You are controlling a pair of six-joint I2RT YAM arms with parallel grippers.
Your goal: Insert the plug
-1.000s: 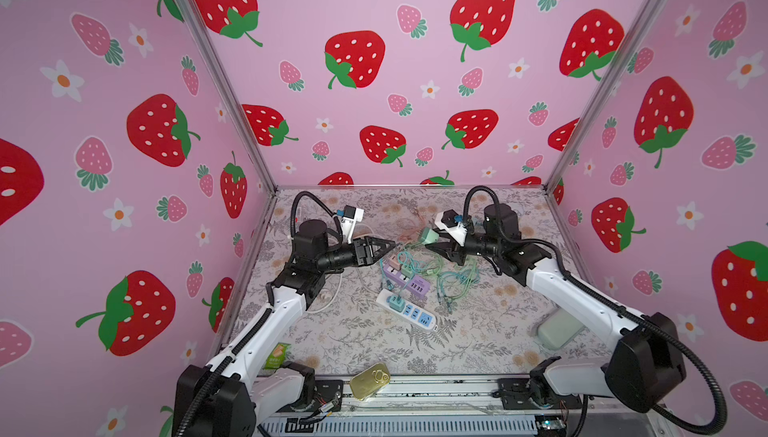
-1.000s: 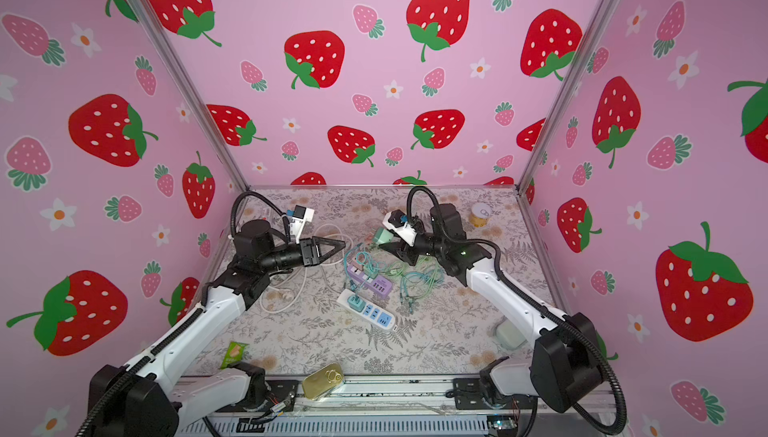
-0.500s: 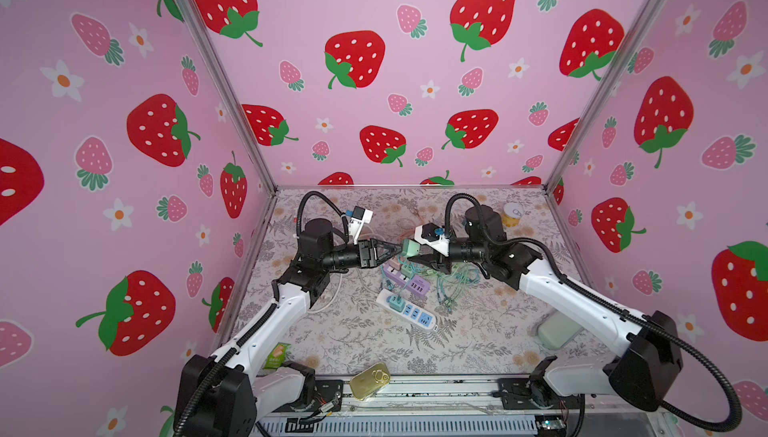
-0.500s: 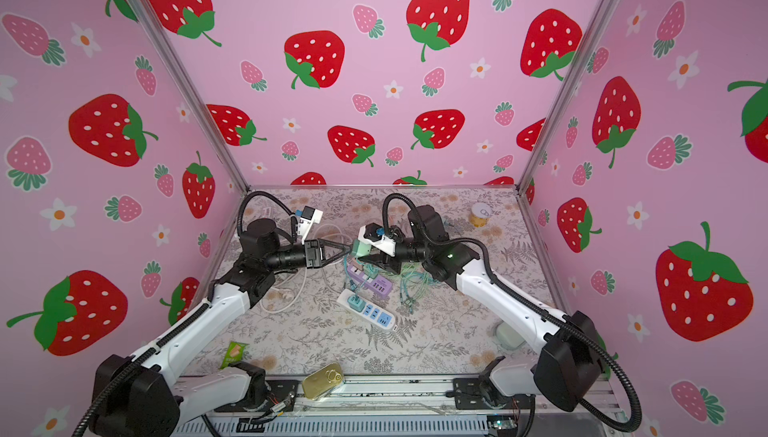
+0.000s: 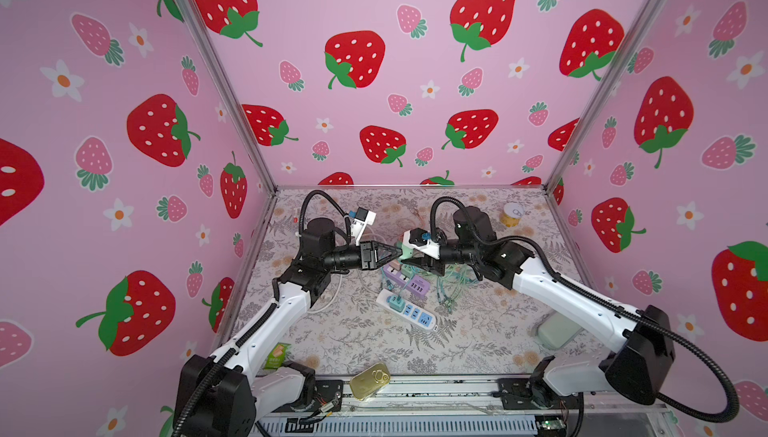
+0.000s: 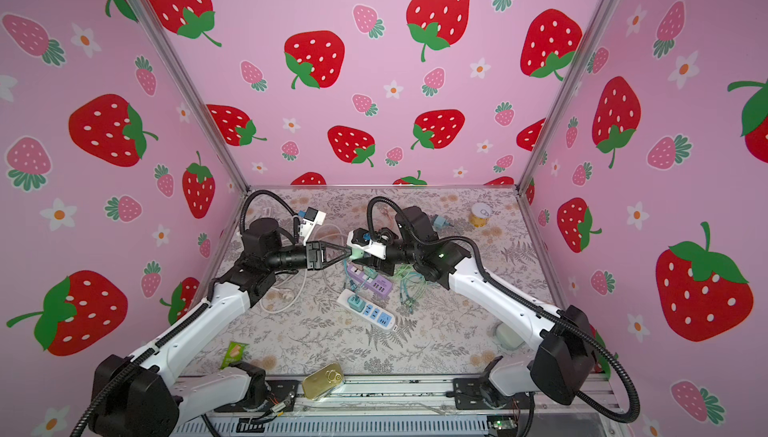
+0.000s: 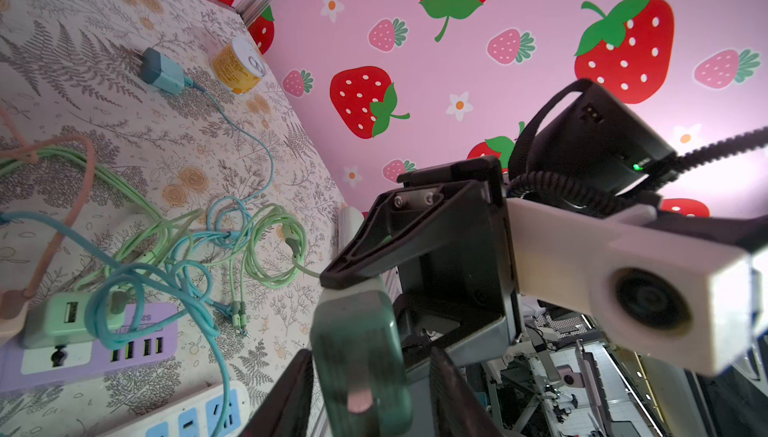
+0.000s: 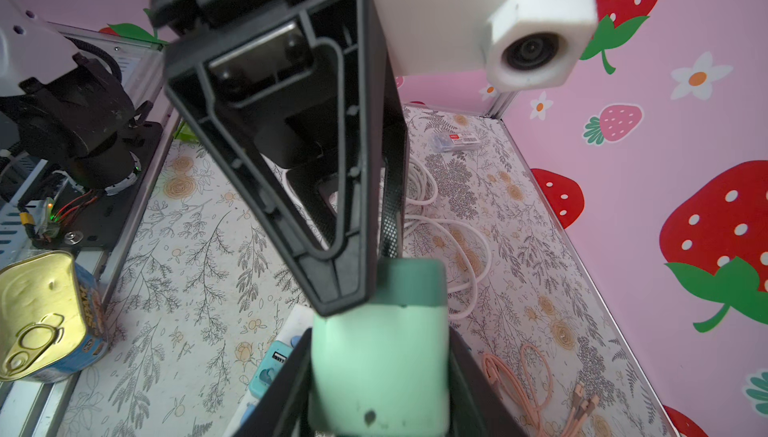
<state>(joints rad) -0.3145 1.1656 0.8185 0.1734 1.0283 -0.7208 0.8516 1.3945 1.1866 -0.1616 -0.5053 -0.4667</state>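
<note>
The plug (image 5: 406,251) (image 6: 356,252) is a mint-green block held in the air over the middle of the table, above the power strips. My right gripper (image 5: 409,255) (image 8: 380,333) is shut on its pale body (image 8: 380,364). My left gripper (image 5: 399,251) (image 7: 370,356) meets it head-on from the left. Its two fingers are closed around the plug's darker end (image 7: 361,356), one against it and the other close beside it. Below lie a purple strip (image 5: 409,283) (image 7: 83,352) with a green adapter (image 7: 62,318) in it, and a white strip (image 5: 409,312) with blue sockets.
Tangled green and blue cables (image 5: 451,285) lie right of the strips, and a white cable (image 5: 332,298) to their left. A gold tin (image 5: 370,381) and green packet (image 5: 276,354) sit at the front. A yellow can (image 5: 511,214), blue charger (image 6: 440,221) and mint case (image 5: 557,331) sit right.
The right arm has carried the plug left toward the middle and the left arm has come to meet it. The left gripper's jaws have narrowed around the plug's end.
</note>
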